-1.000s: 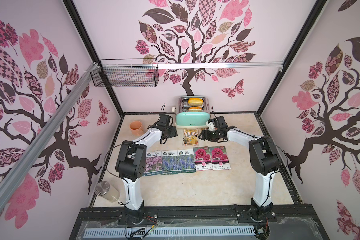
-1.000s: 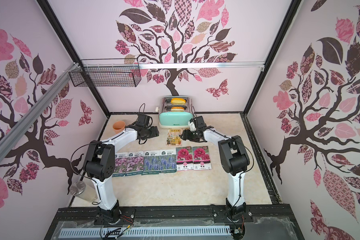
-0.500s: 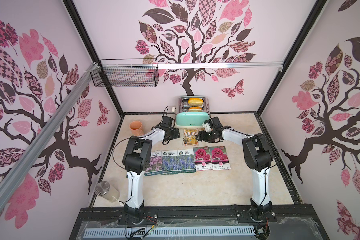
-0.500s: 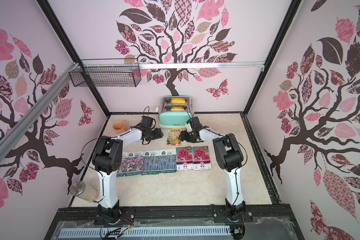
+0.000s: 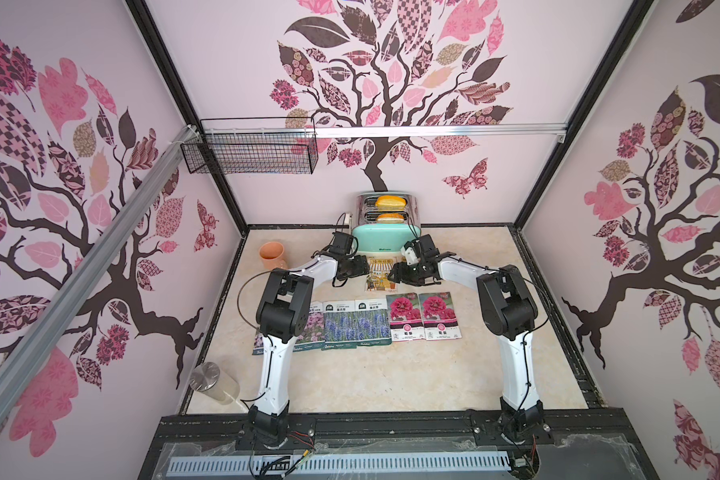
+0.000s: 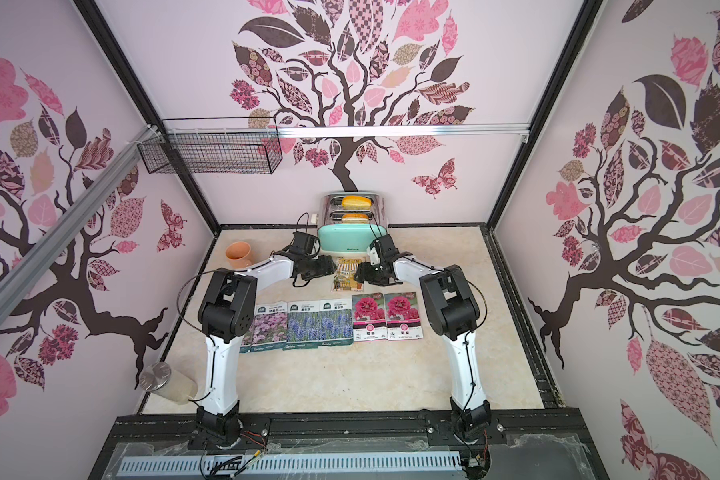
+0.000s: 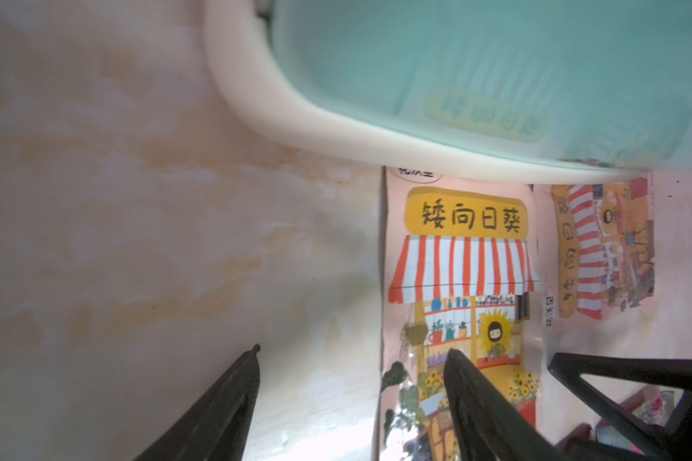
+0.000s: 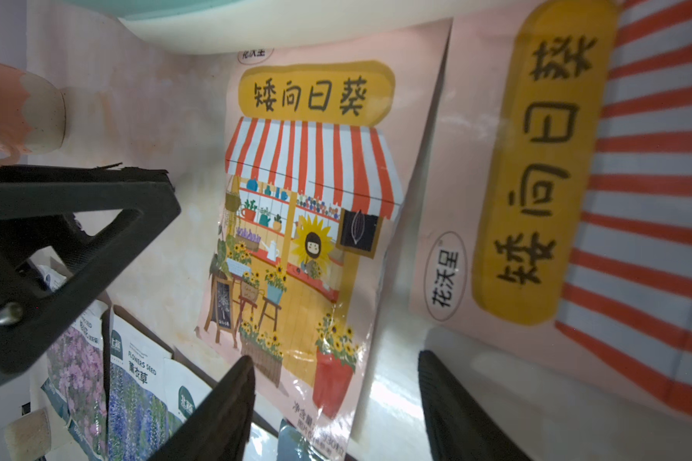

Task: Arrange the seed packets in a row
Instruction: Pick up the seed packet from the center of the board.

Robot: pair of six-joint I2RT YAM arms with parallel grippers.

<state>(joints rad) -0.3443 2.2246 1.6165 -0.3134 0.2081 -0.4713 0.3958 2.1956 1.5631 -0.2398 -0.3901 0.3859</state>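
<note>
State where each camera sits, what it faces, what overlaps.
Both top views: overhead, looking down at the beige table; both whole arms show.
Left wrist: on left arm, facing the orange cartoon-shopfront seed packet by the mint-green toaster; left gripper shows, open.
Right wrist: on right arm, facing that packet; right gripper shows, open.
Shared: both wrist views show that packet and the opposite gripper.

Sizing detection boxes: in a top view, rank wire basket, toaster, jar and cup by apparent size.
1. wire basket
2. toaster
3. jar
4. cup
The jar sits nearest the camera, so its lead over the cup is unsure.
</note>
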